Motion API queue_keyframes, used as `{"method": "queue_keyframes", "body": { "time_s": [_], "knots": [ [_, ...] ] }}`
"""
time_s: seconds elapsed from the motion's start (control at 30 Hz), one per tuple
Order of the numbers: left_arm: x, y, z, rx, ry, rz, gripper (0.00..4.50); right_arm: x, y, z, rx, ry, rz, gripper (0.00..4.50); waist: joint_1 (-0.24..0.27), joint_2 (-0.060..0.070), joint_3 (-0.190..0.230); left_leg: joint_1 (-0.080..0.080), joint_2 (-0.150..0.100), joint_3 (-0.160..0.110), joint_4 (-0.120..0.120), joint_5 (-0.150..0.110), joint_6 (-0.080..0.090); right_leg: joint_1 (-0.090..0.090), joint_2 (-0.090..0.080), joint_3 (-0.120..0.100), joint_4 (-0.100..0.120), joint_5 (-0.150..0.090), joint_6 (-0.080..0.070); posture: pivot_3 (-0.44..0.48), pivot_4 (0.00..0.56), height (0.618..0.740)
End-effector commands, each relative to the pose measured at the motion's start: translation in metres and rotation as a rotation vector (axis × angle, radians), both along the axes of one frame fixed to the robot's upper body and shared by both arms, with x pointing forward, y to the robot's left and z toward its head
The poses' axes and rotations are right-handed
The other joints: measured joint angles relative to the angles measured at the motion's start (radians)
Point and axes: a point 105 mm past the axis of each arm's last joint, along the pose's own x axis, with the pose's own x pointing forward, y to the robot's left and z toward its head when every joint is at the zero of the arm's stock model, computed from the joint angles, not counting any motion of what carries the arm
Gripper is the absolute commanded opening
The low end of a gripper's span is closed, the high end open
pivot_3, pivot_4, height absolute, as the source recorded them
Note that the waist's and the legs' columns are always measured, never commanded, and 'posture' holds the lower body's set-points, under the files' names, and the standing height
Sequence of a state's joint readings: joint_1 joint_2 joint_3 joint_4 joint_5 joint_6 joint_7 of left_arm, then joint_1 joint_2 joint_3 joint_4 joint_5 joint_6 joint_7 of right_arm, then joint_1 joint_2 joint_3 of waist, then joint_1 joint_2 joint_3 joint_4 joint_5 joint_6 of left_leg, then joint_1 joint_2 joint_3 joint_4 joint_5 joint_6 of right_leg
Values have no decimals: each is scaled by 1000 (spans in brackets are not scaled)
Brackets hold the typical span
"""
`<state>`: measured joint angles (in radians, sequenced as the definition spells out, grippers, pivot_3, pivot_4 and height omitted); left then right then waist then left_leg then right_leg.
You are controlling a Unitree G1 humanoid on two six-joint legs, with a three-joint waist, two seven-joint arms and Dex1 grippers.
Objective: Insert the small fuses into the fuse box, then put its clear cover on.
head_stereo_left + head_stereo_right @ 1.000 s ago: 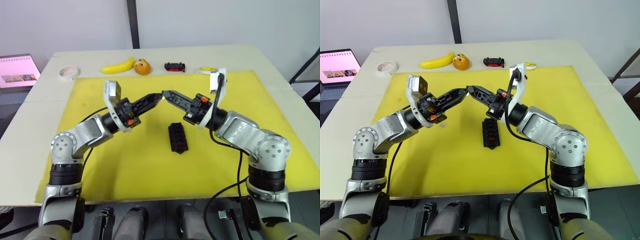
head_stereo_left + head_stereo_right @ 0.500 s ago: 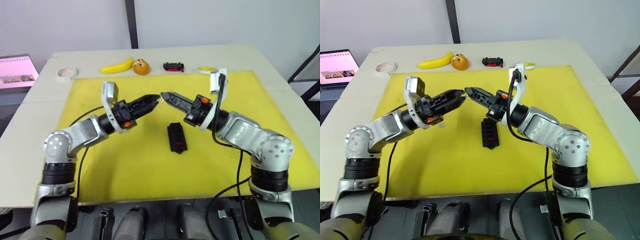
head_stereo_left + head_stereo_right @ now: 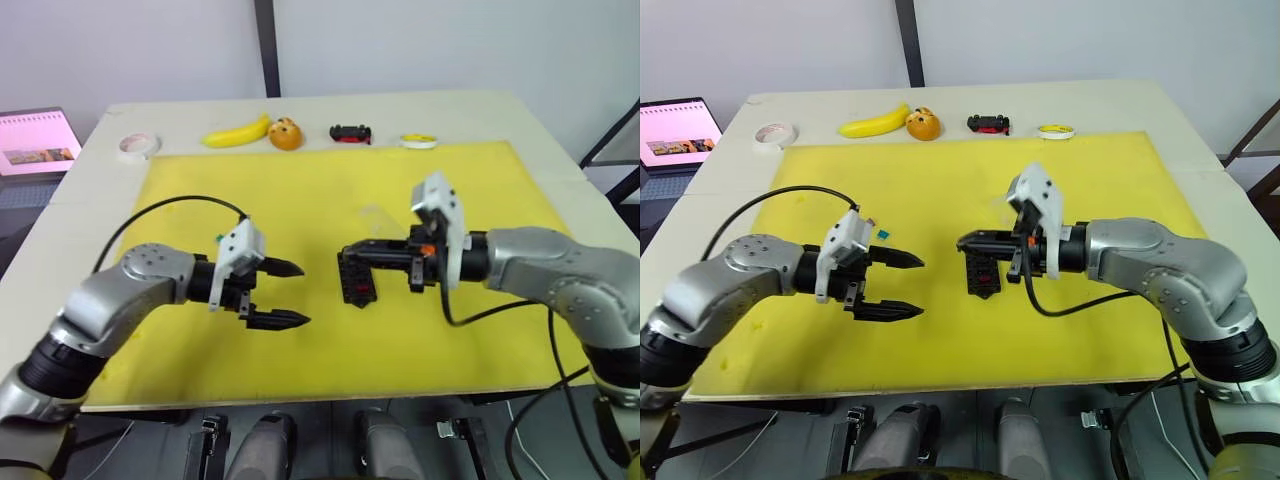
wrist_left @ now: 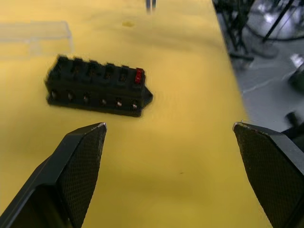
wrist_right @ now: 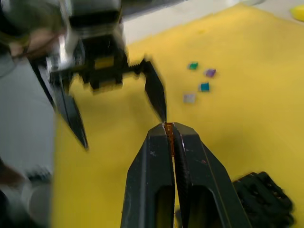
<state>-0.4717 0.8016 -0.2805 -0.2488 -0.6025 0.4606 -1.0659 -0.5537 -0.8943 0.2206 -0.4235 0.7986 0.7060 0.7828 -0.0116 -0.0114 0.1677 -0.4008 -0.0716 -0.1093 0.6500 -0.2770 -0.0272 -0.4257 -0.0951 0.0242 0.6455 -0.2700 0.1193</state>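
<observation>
Slippage is the main risk: the right claw [image 5: 169, 127], pressed together on a sliver of orange fuse [image 5: 168, 126] just above the fuse box [image 3: 356, 277] on the yellow mat [image 3: 320, 190], holds so little of the chip that it could twist or drop at a slot. The left claw [image 3: 287, 293] hangs spread and empty beside the box, and could nudge it. No writing or brand is legible anywhere.

Fuse box [image 5: 262, 194] cut off (right wrist view).
</observation>
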Motion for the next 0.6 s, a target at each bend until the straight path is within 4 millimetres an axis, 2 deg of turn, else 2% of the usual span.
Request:
{"method": "queue_keyframes", "body": {
  "time_s": [0.03, 0.23, 0.6],
  "knots": [
    [2, -7, -2, 6, -94, -27, 4490, 4, -5, -6, -86, -137, 72, 0, 0, 0, 0, 0, 0, 0, 0, 0, 0, 0, 0, 0, 0, 0, 0, 0, 150, 740],
    [10, -17, -7, -4, -138, -20, 4490, 13, -9, -17, -145, -198, 134, 0, 0, 0, 0, -1, 0, 0, 2, 0, 0, -2, 0, 0, 1, 0, 0, 0, 150, 740],
    [14, -23, -8, -11, -162, -23, 4490, 27, -14, -26, -167, -206, 129, 0, 1, 0, 0, -1, -1, -1, 3, 0, 0, -1, -1, -1, 2, 0, 0, 0, 150, 740]
  ]
}}
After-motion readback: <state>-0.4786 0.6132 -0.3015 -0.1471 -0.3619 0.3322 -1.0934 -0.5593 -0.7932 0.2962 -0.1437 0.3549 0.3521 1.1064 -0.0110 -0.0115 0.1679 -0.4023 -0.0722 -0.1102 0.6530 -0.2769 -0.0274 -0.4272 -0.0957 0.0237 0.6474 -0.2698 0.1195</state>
